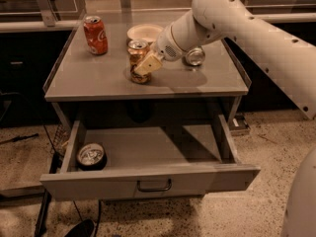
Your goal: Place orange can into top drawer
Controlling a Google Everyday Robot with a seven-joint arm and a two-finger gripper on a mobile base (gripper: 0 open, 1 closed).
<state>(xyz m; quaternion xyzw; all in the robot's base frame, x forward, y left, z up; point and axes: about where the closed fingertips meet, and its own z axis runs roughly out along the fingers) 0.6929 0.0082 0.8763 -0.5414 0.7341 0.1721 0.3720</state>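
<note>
Reaching over the counter (98, 80), my hand (146, 64) sits against the upright orange can (136, 51) mid-counter; I cannot tell whether it grips. Below, the top drawer (148, 181) stands open, a silver-topped can (91, 155) inside.

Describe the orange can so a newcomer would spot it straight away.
On the grey cabinet top, above the open top drawer, look mid-surface just in front of the white bowl. The orange can stands there with the end effector against it; its mottled orange-gold print separates it from the plain red can at back left.
</note>
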